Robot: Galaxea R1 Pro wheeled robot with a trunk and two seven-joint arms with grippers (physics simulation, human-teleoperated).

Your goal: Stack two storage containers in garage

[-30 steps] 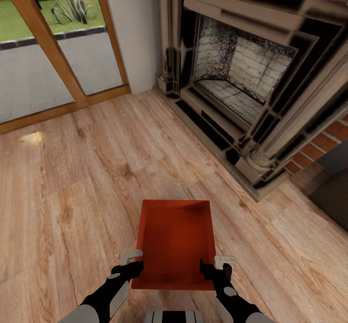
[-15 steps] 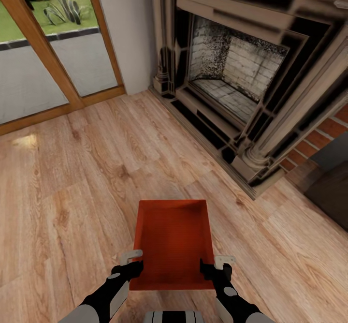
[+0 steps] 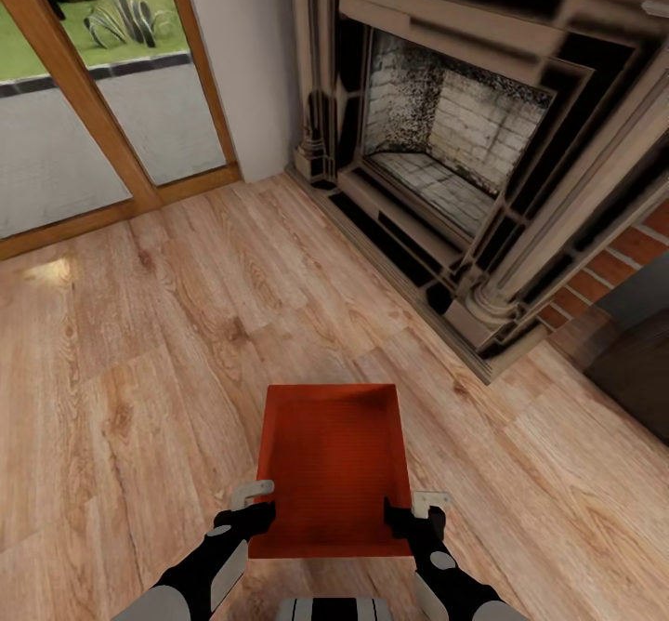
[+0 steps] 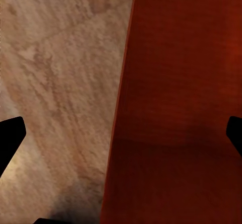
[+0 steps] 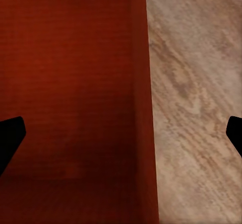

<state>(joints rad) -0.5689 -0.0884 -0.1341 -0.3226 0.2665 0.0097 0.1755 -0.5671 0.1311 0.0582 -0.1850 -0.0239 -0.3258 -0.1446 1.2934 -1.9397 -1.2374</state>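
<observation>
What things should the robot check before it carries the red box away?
1. Left claw at the box's side wall: ok; firm grip: cannot tell.
2. Right claw at the opposite wall: ok; firm grip: cannot tell.
3. Storage container level, not tipping: ok.
4. Container empty, nothing to spill: ok.
5. Room ahead: the fireplace stands in front and to the right, so turn away from it: not ok to drive straight.
6. In the garage yet: not ok, wood floor underneath.
</observation>
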